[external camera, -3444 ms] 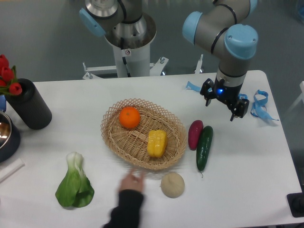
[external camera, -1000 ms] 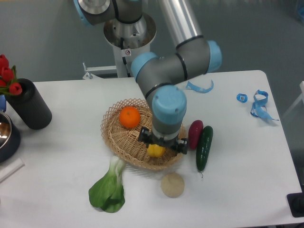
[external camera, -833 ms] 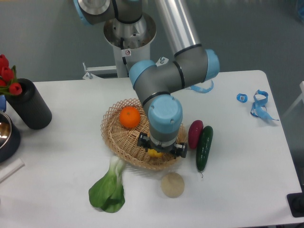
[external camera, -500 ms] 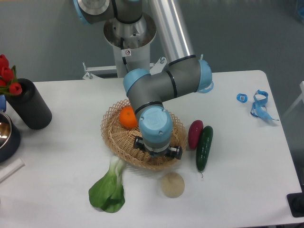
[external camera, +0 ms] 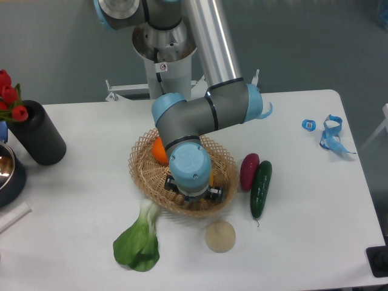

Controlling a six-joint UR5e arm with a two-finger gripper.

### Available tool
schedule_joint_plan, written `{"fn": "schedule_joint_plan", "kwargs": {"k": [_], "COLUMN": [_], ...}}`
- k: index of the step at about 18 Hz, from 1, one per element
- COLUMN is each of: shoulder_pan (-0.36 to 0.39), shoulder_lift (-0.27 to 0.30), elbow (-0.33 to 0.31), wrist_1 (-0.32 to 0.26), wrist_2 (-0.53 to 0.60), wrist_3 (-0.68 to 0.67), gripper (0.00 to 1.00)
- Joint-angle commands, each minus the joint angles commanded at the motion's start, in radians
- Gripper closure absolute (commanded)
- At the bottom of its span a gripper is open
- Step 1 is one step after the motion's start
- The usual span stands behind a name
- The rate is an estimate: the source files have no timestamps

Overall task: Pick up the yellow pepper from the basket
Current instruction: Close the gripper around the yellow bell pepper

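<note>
Because the wrist hangs straight over the middle of the basket [external camera: 140,163], you can see only a thin strip of the yellow pepper from this camera: the blue end cap and grey wrist joint cover the spot directly below. All you get of the gripper [external camera: 193,195] is a bit of dark hardware poking out under the wrist on either side, low inside the basket and close to its near wall. Whether the fingers are spread or closed, and whether they have anything between them, cannot be told from here.

Behind the wrist and a little to its left in the picture, a slice of the orange [external camera: 158,151] shows against the far side of the basket, partly covered by the arm's elbow. The woven rim is visible all the way round the wrist, so the tool sits inside the basket's outline, not beyond it.

To the right of the tool, outside the basket, you have a dark red vegetable [external camera: 249,171] lying just beside a green cucumber [external camera: 261,188], the two side by side. In front of the tool, just past the near rim, sits a beige ball [external camera: 219,236]. To the front left lies a leafy green [external camera: 138,240], its pale stem end near the basket's edge. Well off to the left stands a black cylinder [external camera: 36,133] beside red tulips [external camera: 9,97].
</note>
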Motion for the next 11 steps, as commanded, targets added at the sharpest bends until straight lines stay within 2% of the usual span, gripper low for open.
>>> {"fn": "schedule_joint_plan", "kwargs": {"k": [7, 11], "shoulder_pan": [-0.002, 0.0], "shoulder_lift": [0.002, 0.011], "elbow": [-0.005, -0.002], "wrist_1": [0.002, -0.003], "wrist_2": [0.002, 0.0], "wrist_3": [0.0, 0.003], "gripper": [0.53, 0.66]}}
